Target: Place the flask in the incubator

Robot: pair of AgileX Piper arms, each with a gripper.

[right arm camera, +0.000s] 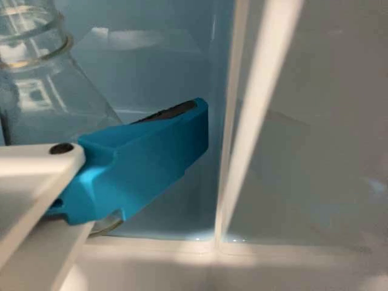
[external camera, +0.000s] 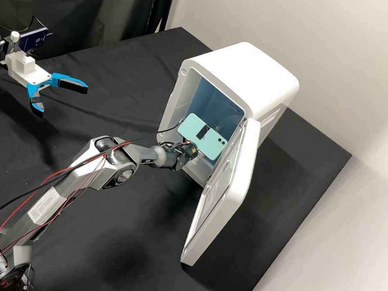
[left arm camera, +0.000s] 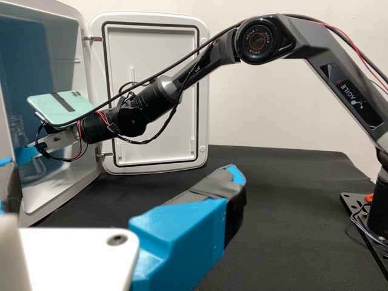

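Right gripper point(right arm camera: 91, 121) is deep inside the incubator point(external camera: 254, 78), fully open beside the flask point(right arm camera: 42, 79). We see one finger point(right arm camera: 145, 160), a faceted wedge of bright blue hard plastic whose black pad faces the low cone wall. The flask is clear glass and conical, with a ridged ring at the neck. It stands upright with its base right at the cavity floor, but we can't tell if it touches. Just past that fingertip we see a smooth, glossy, pale blue cavity wall. The incubator shell is white moulded plastic, boxy with rounded corners. Its door point(external camera: 226, 189) is a flat white slab with a raised rectangular rib on the inner face, swung fully open beside the right forearm. A flat mint-green slab point(external camera: 203, 137) sits on the right wrist at the cavity mouth, and red and black cables run back along the grey arm. Left gripper point(external camera: 63, 99) is spread wide with nothing in it, hovering over the matte black bench point(external camera: 127, 239). The incubator is well ahead of it, with its opening facing that hand.
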